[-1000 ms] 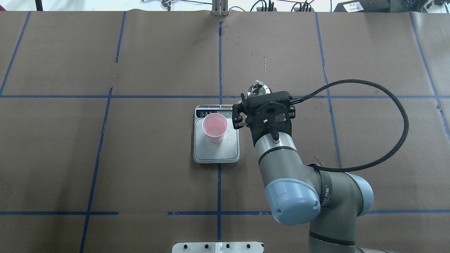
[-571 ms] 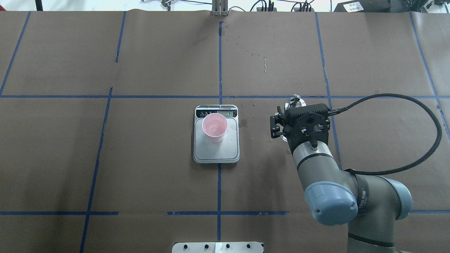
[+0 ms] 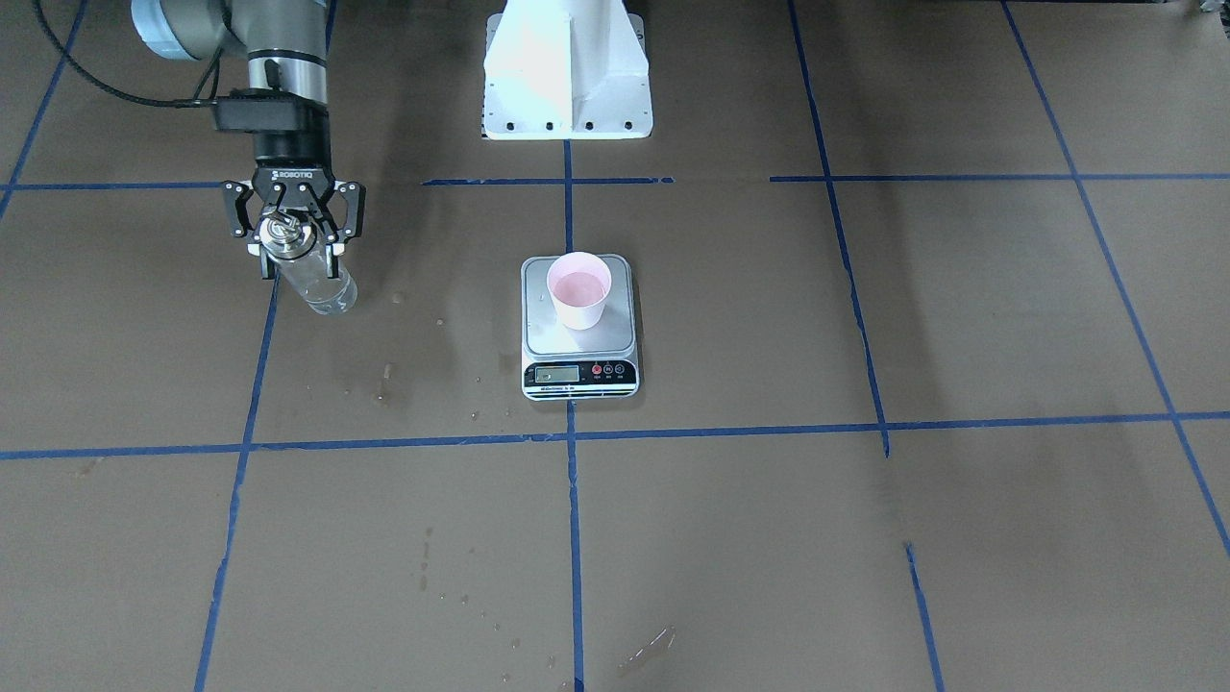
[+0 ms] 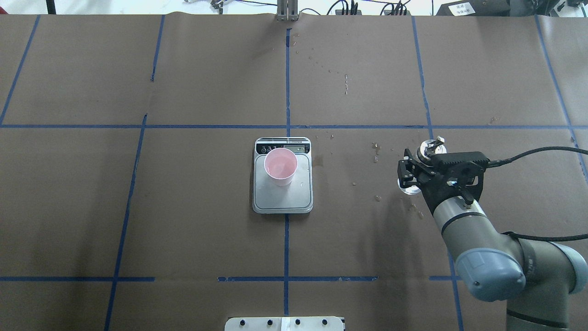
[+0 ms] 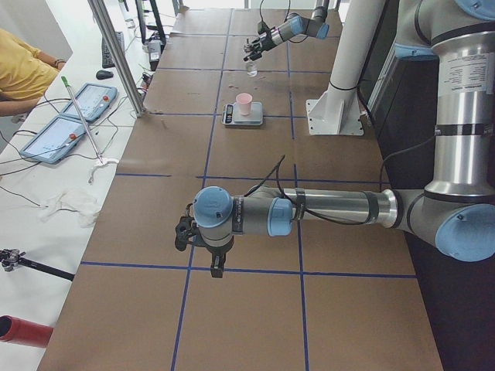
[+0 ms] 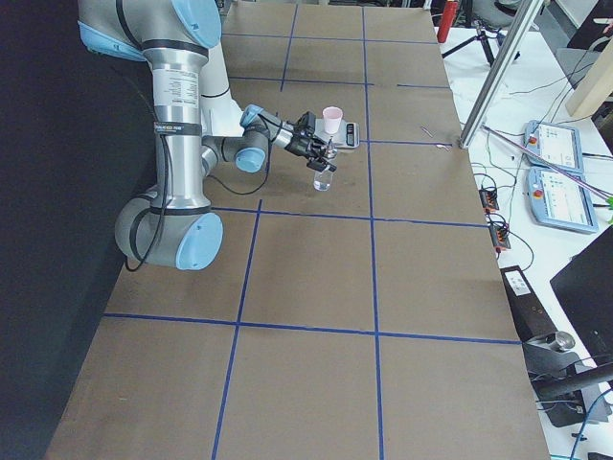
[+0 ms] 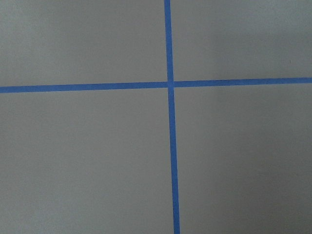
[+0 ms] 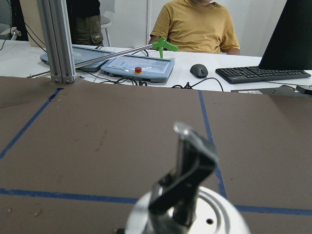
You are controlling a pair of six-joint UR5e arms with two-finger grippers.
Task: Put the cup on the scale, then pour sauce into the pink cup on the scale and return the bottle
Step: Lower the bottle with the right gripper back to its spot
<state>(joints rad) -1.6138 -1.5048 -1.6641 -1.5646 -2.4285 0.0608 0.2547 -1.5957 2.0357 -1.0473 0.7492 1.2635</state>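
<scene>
The pink cup (image 4: pixel 280 165) stands upright on the silver scale (image 4: pixel 282 201), toward its display end. My right gripper (image 4: pixel 413 172) is shut on the clear glass bottle (image 3: pixel 322 288), well off to the scale's right side. The bottle hangs roughly upright with clear sauce in its lower part. Its silver pour-spout cap (image 8: pixel 187 195) fills the bottom of the right wrist view. My left gripper (image 5: pixel 186 232) shows only in the exterior left view, low over the paper far from the scale, and I cannot tell whether it is open or shut.
Small wet drops (image 4: pixel 375 151) dot the brown paper between scale and bottle. The white robot base (image 3: pixel 567 67) stands on the near side of the scale. An aluminium post (image 8: pixel 58 44) and a desk with a seated person (image 8: pixel 197 24) lie beyond the table's far edge.
My right arm has carried the bottle from right beside the scale out to the right and slightly toward the robot. Cup and scale have not moved.
</scene>
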